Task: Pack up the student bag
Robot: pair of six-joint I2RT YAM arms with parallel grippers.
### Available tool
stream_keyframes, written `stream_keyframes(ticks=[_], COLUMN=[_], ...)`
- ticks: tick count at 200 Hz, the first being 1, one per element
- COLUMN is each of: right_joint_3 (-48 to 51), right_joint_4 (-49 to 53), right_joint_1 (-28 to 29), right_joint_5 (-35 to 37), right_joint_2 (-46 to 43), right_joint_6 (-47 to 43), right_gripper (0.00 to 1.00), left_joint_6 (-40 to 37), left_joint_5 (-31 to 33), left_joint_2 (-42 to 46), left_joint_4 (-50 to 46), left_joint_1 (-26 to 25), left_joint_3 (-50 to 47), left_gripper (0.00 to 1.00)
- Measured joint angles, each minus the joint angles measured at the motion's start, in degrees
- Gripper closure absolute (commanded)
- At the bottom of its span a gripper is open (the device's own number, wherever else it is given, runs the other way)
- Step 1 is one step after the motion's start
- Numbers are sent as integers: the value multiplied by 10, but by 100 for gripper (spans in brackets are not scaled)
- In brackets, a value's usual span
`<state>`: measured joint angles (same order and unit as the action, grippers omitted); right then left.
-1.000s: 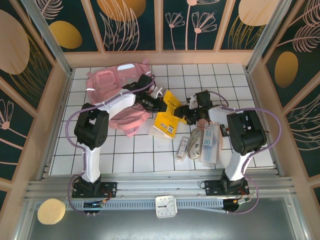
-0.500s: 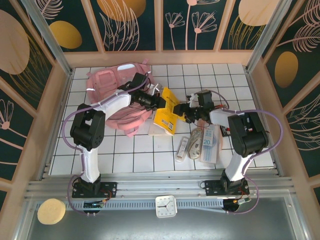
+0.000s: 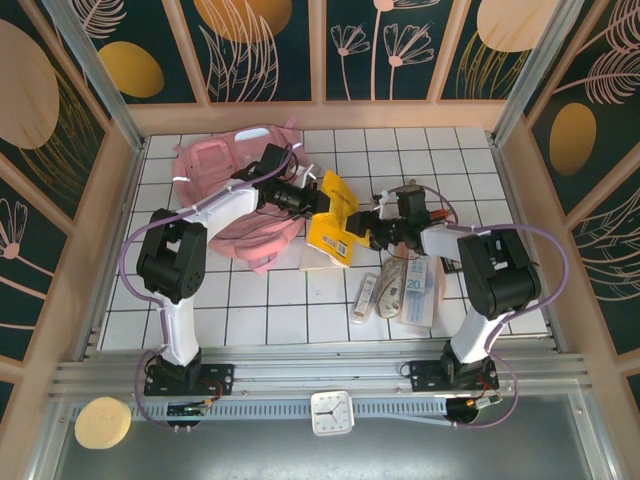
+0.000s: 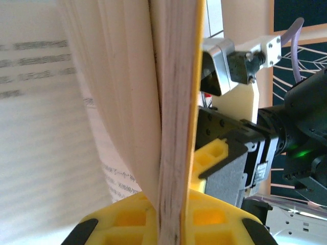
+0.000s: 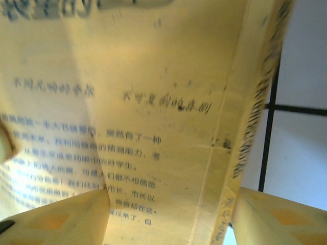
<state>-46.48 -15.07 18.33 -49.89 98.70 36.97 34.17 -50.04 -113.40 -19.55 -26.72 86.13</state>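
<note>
We see the left gripper (image 3: 314,202), clamped on the thick yellow-covered paperback book (image 3: 333,228), has lifted it slightly, still short of the soft pink fabric backpack (image 3: 213,166) at ten o'clock, while the right gripper (image 3: 364,226) has widened off it, so the handover looks done.

top external: high behind arms, looks down over whole bench (image 3: 470,160) | left wrist, right wrist: close-up, opposite sides of one yellow book (image 4: 176,127)

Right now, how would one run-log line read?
left pincer: shut on yellow book | right pincer: open, astride book | student bag: book not yet inside
</note>
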Motion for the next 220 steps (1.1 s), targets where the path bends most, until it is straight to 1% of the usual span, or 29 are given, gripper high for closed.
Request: stream_keyframes(ticks=[7,28,50,68,92,109,117,123,129,130,132,134,135,136,137,139,143,163,179,188,202,220], right_joint_3=[6,29,44,44,42,40,38,37,36,35,35,35,35,35,35,35,35,33,29,26,12,-16], right_joint_4=[-1,-33,-85,-96,-94,-83,-74,-65,-58,-56,-53,-49,-46,-45,-44,-41,-34,0,35,59,112,183], right_joint_1=[1,3,11,15,17,16,16,16,17,17,17,17,17,17,17,17,17,17,15,11,-2,-23], right_joint_5=[-5,-33,-59,-61,-61,-58,-56,-55,-54,-53,-53,-52,-52,-51,-51,-50,-48,-37,-25,-17,2,31], right_joint_2=[-6,-18,-18,-18,-18,-19,-22,-25,-29,-30,-31,-33,-34,-35,-35,-37,-40,-53,-61,-64,-66,-66], right_joint_6=[0,12,47,56,51,51,48,44,38,36,34,33,31,30,28,26,22,3,-9,-14,-30,-59], right_gripper=[30,31,36,47,73,89,100,100,100,100,100,100,100,100,100,100,100,100,100,100,100,100], left_joint_6=[0,0,0,0,-1,-13,-24,-33,-45,-46,-50,-56,-56,-57,-58,-64,-69,-109,-141,-162,-191,-225], left_joint_5=[1,1,-1,-1,4,23,39,50,60,61,65,70,71,74,75,81,87,145,212,261,334,416], left_joint_2=[0,0,1,7,12,12,12,12,12,12,12,12,12,12,12,12,12,12,19,33,68,130], left_joint_4=[0,5,10,12,12,-3,-18,-31,-47,-49,-54,-61,-63,-67,-69,-76,-86,-132,-160,-173,-180,-176], left_joint_1=[1,1,1,3,6,7,7,7,7,6,6,6,6,5,5,5,5,2,1,0,0,0], left_joint_3=[0,0,0,-2,-5,-5,-4,0,6,6,8,11,12,15,16,20,26,63,85,85,61,-4], left_gripper=[99,99,99,99,98,95,86,76,59,57,46,33,25,13,7,3,1,1,1,1,1,1])
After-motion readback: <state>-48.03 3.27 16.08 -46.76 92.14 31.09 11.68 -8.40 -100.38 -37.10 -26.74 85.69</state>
